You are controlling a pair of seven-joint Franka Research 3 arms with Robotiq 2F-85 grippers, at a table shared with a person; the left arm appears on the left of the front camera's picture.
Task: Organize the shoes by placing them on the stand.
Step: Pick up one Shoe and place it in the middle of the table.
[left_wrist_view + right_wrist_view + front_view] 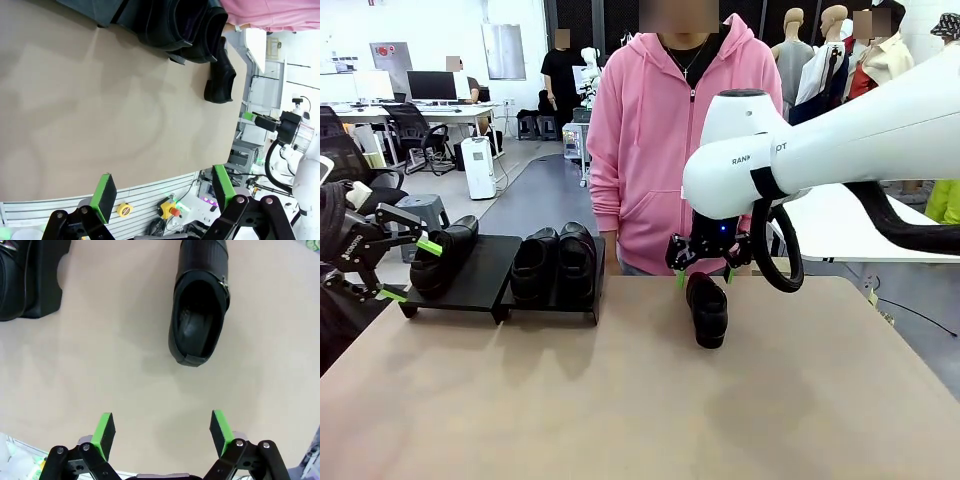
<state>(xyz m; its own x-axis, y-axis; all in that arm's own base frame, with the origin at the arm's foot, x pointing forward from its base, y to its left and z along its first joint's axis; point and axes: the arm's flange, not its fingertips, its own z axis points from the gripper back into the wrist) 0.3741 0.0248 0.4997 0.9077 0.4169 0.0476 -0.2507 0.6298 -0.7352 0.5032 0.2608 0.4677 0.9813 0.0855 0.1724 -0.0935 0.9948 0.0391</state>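
One shoe (707,309) lies alone on the worktop (640,400), near the person in pink (665,130). Two shoes (553,262) sit on the right half of the stand (495,275), and one (445,255) on the left half. The right pincer (162,432) hangs over the lone shoe, fingers wide apart and empty. The left pincer (165,192) is wide apart too. The shoe is shiny, so I think it could slip out or tip if pinched only at the thin heel edge.

The tan table (620,400) carries the black stand (485,285) and one loose shoe (707,310).
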